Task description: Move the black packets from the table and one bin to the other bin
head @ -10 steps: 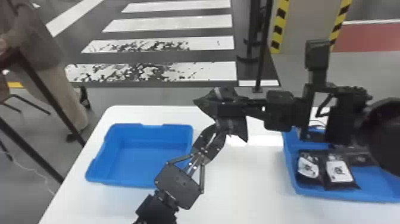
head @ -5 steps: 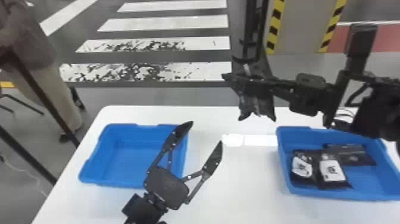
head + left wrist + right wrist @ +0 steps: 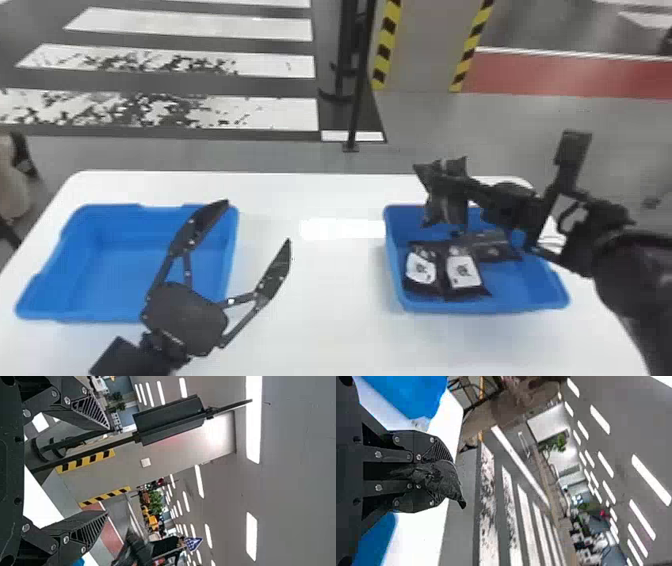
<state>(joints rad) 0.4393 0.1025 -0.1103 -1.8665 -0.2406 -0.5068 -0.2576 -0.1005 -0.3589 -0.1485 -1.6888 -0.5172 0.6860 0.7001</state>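
A crumpled black plastic packet (image 3: 446, 207) is gripped by the right end effector (image 3: 442, 475) near the far rim of the right-hand blue rectangular plastic bin (image 3: 500, 306); it should be lowered fully inside before release. The left end effector (image 3: 258, 221) is spread.

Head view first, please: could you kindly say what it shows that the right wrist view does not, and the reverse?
Head view: the open left gripper and three black packets lying in the right-hand blue bin.
Right wrist view: ceiling lights and a green plant.
Both: the right gripper holding a black packet, blue bin surfaces, the white table and white floor stripes.
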